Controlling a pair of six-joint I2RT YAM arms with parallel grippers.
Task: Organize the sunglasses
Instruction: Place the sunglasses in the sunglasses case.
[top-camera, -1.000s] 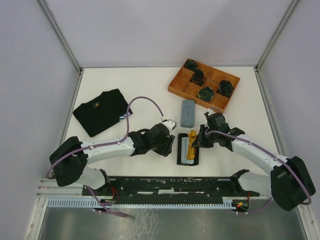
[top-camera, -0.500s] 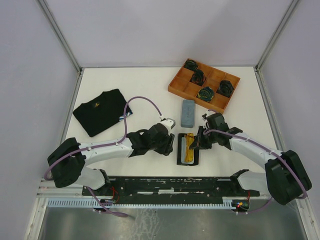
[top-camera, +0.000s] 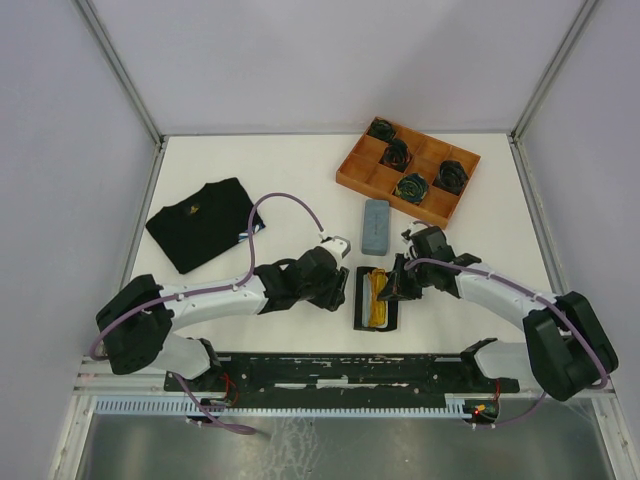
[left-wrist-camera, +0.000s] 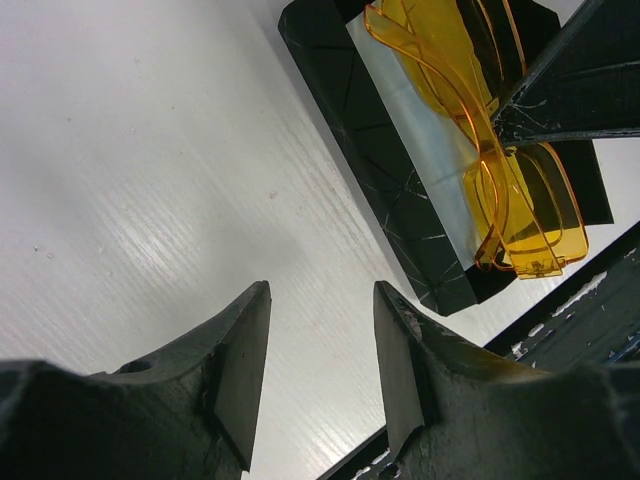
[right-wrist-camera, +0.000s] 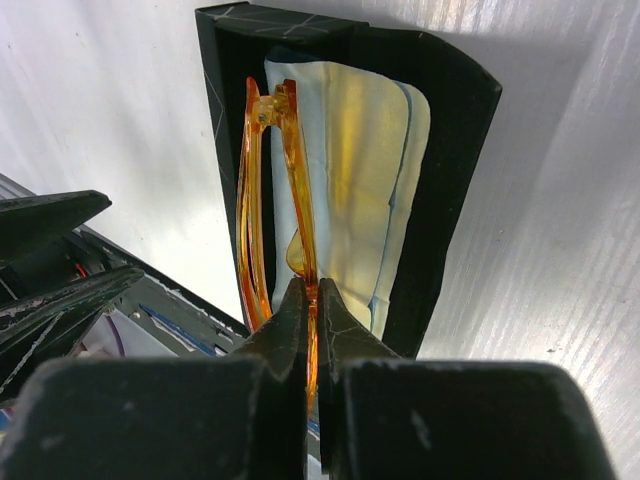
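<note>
Translucent orange-yellow sunglasses (top-camera: 377, 296) stand on edge inside an open black case (top-camera: 359, 302), over a light blue cloth (right-wrist-camera: 370, 170). My right gripper (top-camera: 393, 284) is shut on the thin rim of the sunglasses (right-wrist-camera: 255, 200), with the jaws (right-wrist-camera: 310, 290) pinching it from above the case (right-wrist-camera: 455, 150). My left gripper (top-camera: 345, 288) hovers low over the table just left of the case, open and holding nothing. In the left wrist view its gripper (left-wrist-camera: 320, 290) points at bare table beside the case (left-wrist-camera: 350, 110).
A closed grey-blue case (top-camera: 375, 227) lies just behind the black one. A wooden divided tray (top-camera: 350, 170) with dark bundles sits at the back right. A folded black shirt (top-camera: 203, 222) lies at the left. The black base rail (top-camera: 340, 370) runs along the near edge.
My right gripper has shifted slightly left and down with the sunglasses. The left arm has barely moved.
</note>
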